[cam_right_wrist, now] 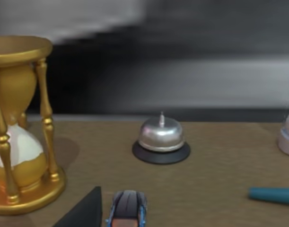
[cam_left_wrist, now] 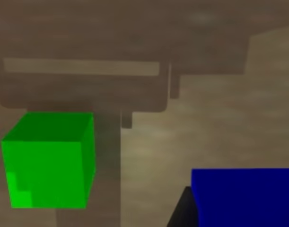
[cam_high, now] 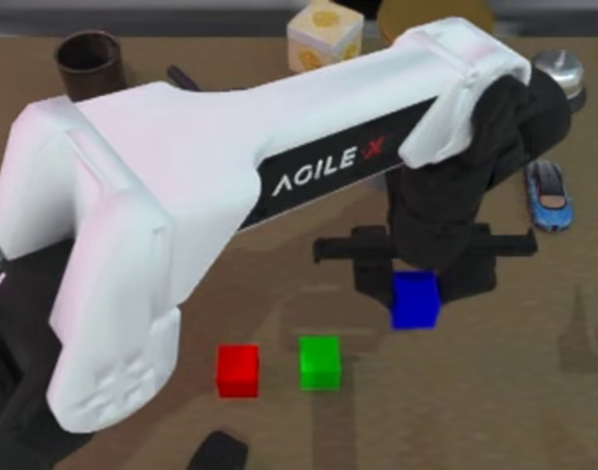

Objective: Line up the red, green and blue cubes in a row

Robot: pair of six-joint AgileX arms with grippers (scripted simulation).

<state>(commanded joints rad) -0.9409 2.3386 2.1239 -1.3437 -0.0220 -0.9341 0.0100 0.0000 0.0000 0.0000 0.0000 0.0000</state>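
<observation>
Right now my left arm reaches far across the surface (cam_high: 533,392), and its jaws (cam_high: 416,284) hang just right of the middle. They are closed on the blue cube (cam_high: 415,299), which sits between the two dark fingers, held by its sides. I cannot tell if the cube touches the surface or hangs a little above it.

The red cube (cam_high: 238,370) and the green cube (cam_high: 320,361) sit side by side near the front edge, with a small gap between them. The blue cube is right of the green one and a bit farther back, not yet level with them. To the right of the green cube the brown surface is bare, so there is room there.

Along the back edge stand a dark cup (cam_high: 89,65), a cream cube with gold marks (cam_high: 324,37) and a silver bell (cam_high: 559,74). A little blue toy car (cam_high: 548,195) lies near the right side, close to my wrist.

My right jaws are barely in sight.
</observation>
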